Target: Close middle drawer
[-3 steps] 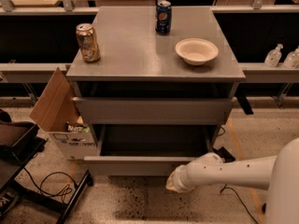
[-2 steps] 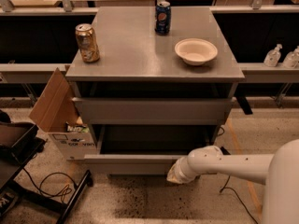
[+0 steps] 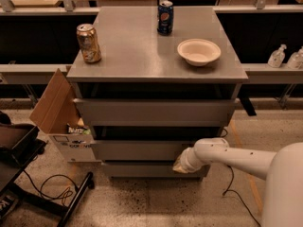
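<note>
Seemingly, tool, grip unclear, touches middle drawer; two cans, one bowl above.

The middle drawer, a plain, flat grey handleless front, sits level under the worktop's front edge, almost fully in, with a dark gap above it. The end effector is at its lower right corner.

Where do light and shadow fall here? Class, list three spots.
Camera view: soft sheen on the cabinet top; deep shadow in the gap above the middle drawer; the gripper, at that drawer's front right end, sits in dimmer light than the arm.
</note>
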